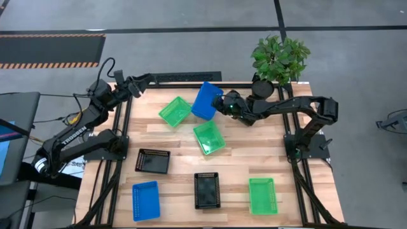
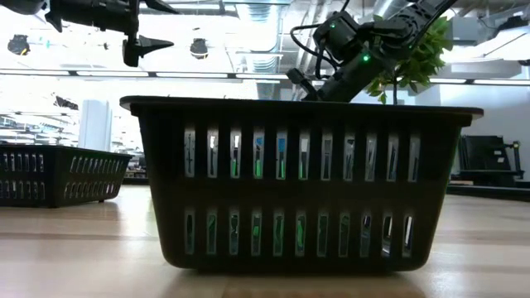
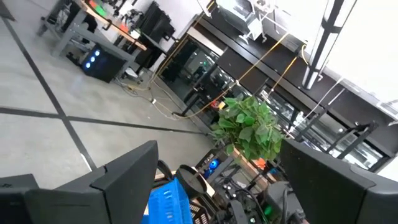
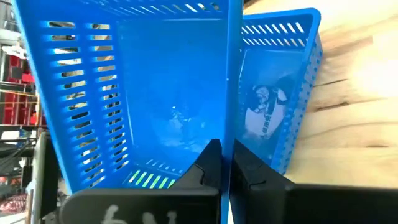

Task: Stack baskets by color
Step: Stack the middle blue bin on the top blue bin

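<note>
Right pincer (image 4: 225, 165) clamped on wall of blue perforated plastic basket (image 1: 206, 100), tilted above bench (image 1: 305, 203) far centre. Thin-edge grip: could slip, drop. Left pincer (image 2: 147, 48) apart, far left.

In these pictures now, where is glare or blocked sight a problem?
Low view: a black basket fills the frame, backlit by bright ceiling lights. Right wrist view: the wood at the table edge is washed out beside the blue basket. High view: even light.
</note>
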Robot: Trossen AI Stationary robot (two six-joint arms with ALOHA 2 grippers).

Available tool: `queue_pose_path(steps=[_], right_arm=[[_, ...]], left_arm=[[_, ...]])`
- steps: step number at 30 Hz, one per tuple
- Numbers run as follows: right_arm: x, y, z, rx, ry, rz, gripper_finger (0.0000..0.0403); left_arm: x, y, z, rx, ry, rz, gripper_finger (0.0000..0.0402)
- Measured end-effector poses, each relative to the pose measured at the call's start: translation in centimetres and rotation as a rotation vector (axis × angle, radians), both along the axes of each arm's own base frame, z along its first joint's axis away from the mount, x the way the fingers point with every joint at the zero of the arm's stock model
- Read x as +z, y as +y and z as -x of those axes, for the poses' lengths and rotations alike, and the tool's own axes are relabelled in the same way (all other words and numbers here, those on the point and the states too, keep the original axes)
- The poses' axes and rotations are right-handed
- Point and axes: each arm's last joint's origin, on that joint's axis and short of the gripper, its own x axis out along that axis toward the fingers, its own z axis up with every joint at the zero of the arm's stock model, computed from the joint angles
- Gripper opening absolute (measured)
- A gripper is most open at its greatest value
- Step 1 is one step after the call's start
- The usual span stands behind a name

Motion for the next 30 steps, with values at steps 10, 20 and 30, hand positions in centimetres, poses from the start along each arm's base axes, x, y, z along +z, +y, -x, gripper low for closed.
queue_pose_path(steps=[10, 20, 30], right_arm=[[-0.7, 0.2, 0.5, -0.014, 0.067, -0.054, 0.0033], [-0.7, -0.9, 0.8, -0.043, 0.067, -0.05, 0.0046], [-1.9, -0.7, 0.0, 0.008, 0.066, -0.074, 0.0052]], left_arm=[[-0.2, 0.1, 0.1, 0.05, 0.01, 0.025, 0.0325], [-0.3, 0.2, 0.1, 0.074, 0.004, 0.035, 0.0325], [-0.2, 0.2, 0.1, 0.086, 0.002, 0.036, 0.0325]])
